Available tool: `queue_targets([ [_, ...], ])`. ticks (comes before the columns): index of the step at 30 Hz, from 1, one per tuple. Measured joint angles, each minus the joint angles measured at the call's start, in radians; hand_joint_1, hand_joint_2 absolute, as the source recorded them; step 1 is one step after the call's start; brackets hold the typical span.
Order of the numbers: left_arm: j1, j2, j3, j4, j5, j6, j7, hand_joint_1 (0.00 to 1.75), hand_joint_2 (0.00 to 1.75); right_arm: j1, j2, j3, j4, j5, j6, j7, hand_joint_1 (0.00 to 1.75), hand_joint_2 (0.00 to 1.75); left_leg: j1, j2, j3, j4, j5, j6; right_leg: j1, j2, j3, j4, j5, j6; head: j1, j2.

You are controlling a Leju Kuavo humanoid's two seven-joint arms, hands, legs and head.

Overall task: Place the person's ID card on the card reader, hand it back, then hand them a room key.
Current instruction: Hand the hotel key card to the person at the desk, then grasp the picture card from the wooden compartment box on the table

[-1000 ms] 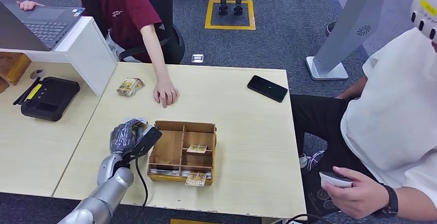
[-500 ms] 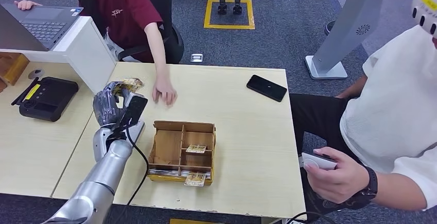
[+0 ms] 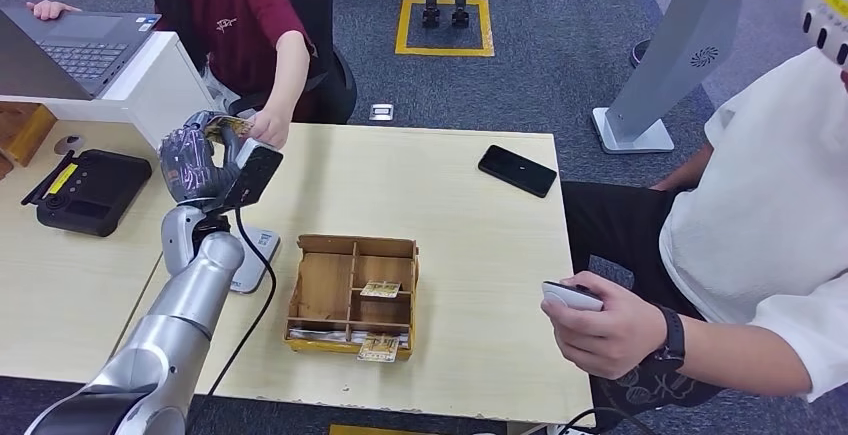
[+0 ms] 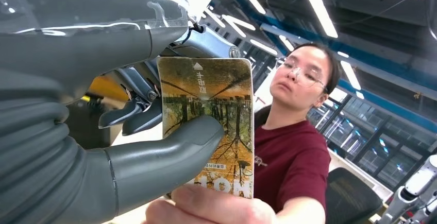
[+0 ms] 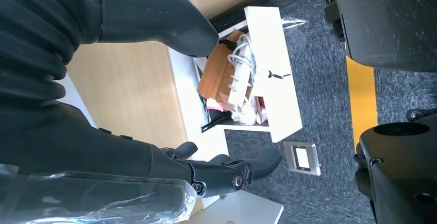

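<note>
Handing back looks underway: left hand (image 3: pixel 200 160) pinches the card (image 4: pixel 208 126) while the person's fingers (image 4: pixel 216 208) take it; room key handover judged remaining.

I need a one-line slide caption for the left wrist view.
Robot's left hand holds a card while the person's fingers grasp its lower edge.

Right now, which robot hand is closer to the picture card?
Left. The left hand holds the picture card, pinched under its thumb, while a person's fingers touch the card's edge. The right hand hangs beside the table, over the carpet, holding nothing.
</note>
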Motion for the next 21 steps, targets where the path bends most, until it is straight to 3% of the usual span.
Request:
queue_targets([
  [4, -0.017, 0.0, 0.03, 0.018, -0.03, 0.0, -0.019, 0.0, 1.75, -0.001, 0.0, 0.004, 0.0, 0.001, 0.005, -0.003, 0.0, 1.75, 0.0, 0.0, 0.0, 0.0, 0.0, 0.0, 0.0, 0.0, 0.0, 0.0, 0.0, 0.0, 0.0, 0.0],
  [9, -0.021, 0.0, 0.072, 0.036, -0.024, 0.0, -0.056, 0.0, 1.75, -0.002, 0.001, 0.006, 0.0, 0.0, 0.007, -0.003, 0.0, 1.75, 0.0, 0.001, 0.0, 0.0, 0.0, 0.0, 0.0, 0.001, 0.0, 0.0, 0.0, 0.0, 0.0, 0.0],
  [21, -0.021, -0.018, 0.116, 0.074, 0.141, -0.028, -0.025, 0.0, 1.75, -0.001, 0.001, 0.006, 0.003, -0.012, 0.013, 0.027, 0.0, 1.75, 0.0, 0.001, 0.0, 0.0, 0.0, 0.0, 0.0, 0.001, -0.001, 0.0, 0.0, 0.0, 0.0, 0.0],
])
